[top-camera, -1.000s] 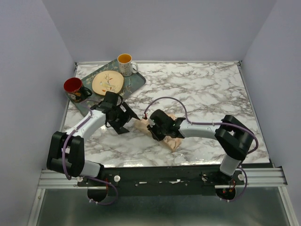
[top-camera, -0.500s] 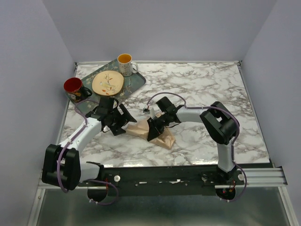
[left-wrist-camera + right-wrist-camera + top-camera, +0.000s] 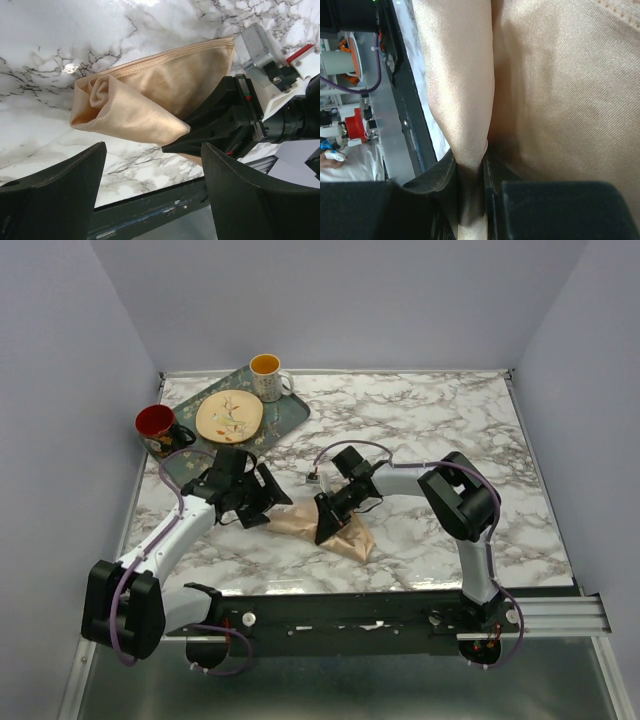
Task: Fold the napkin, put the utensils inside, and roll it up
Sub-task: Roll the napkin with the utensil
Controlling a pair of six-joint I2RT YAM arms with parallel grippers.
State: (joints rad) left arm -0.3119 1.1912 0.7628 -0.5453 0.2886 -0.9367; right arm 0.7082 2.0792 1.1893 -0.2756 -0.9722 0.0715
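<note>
The peach-tan napkin (image 3: 345,535) lies partly rolled near the table's front middle; in the left wrist view the napkin (image 3: 150,100) shows a curled end at its left. My right gripper (image 3: 326,528) is shut on a fold of the napkin (image 3: 465,90), the cloth pinched between its fingers (image 3: 432,182). My left gripper (image 3: 268,497) stands open just left of the roll, apart from it, with nothing between its fingers (image 3: 55,195). The utensils are hidden from view.
A dark tray (image 3: 287,413) at the back left holds a floral plate (image 3: 229,414) and a white mug with an orange inside (image 3: 266,376). A red mug (image 3: 158,427) sits at the tray's left end. The table's front rail (image 3: 140,217) runs just beyond the napkin.
My right arm has swung its elbow inward and its gripper has turned, still holding the napkin, and more of the cloth now shows to the left. My left gripper has shifted slightly.
</note>
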